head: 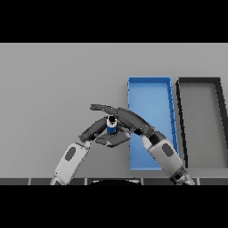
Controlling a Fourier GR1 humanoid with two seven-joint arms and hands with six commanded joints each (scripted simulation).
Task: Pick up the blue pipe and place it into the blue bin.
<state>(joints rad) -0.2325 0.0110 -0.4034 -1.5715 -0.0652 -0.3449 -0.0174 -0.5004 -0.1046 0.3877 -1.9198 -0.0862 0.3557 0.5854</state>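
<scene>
1. The blue pipe [111, 125] stands upright as a short cylinder with a dark top, just left of the blue bin [150, 89] and still outside it.
2. The right hand [126, 119] reaches in from the lower right, its arm crossing the near right corner of the bin. Its long fingers stretch left past the top of the pipe, while the lower part of the hand sits under and beside the pipe, so the fingers appear open around it, not yet closed on it.
3. The left hand [94, 128] comes in from the lower left and lies just left of the pipe, fingers relaxed and pointing toward it; I cannot tell whether they touch it.
4. The blue bin is a long open tray running from near to far, right of the hands.
5. A dark grey bin [199, 81] lies just right of the blue one, side by side on the grey table [53, 80].
</scene>
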